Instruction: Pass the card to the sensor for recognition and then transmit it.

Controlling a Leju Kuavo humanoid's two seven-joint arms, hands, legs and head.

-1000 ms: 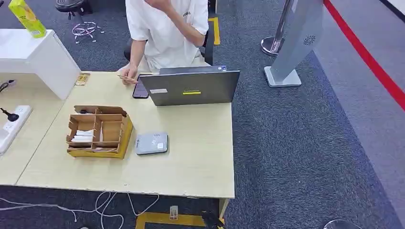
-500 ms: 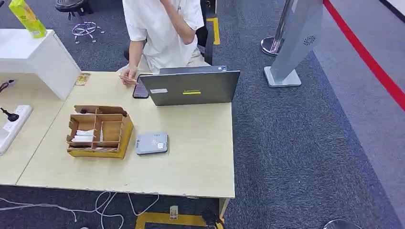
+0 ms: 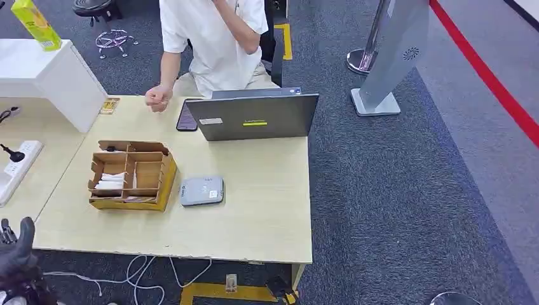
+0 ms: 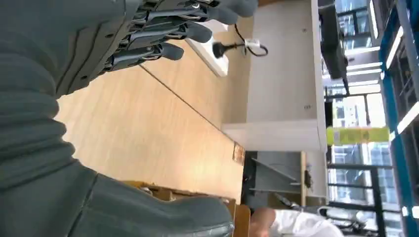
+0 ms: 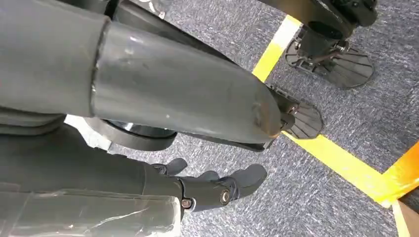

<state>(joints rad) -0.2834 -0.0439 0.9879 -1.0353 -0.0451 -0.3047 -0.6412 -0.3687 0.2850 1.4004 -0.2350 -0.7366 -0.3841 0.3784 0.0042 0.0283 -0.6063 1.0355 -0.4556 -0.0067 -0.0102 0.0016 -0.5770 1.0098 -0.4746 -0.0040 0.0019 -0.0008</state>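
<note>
A brown cardboard organizer (image 3: 131, 176) stands on the left part of the wooden table (image 3: 260, 203); white cards (image 3: 111, 182) lie in its left compartments. Just right of it lies the flat grey sensor (image 3: 201, 190). My left hand (image 3: 16, 249) comes up at the table's near left corner, well short of the organizer, fingers spread and holding nothing. In the left wrist view that hand (image 4: 99, 54) hovers above the table top (image 4: 148, 128) with its dark fingers (image 4: 168, 32) apart. My right hand (image 5: 212, 188) hangs low over the carpet, fingers loosely extended and holding nothing.
A grey laptop (image 3: 254, 116) stands at the table's far edge with a dark phone (image 3: 186, 118) beside it. A person in a white shirt (image 3: 213, 38) sits behind, a fist (image 3: 157, 98) over the table. A white shelf (image 3: 47, 79) and a power strip (image 3: 16, 166) are on the left.
My left hand has risen into the head view at the bottom left. The person's hand has lifted off the table beside the phone and closed into a fist.
</note>
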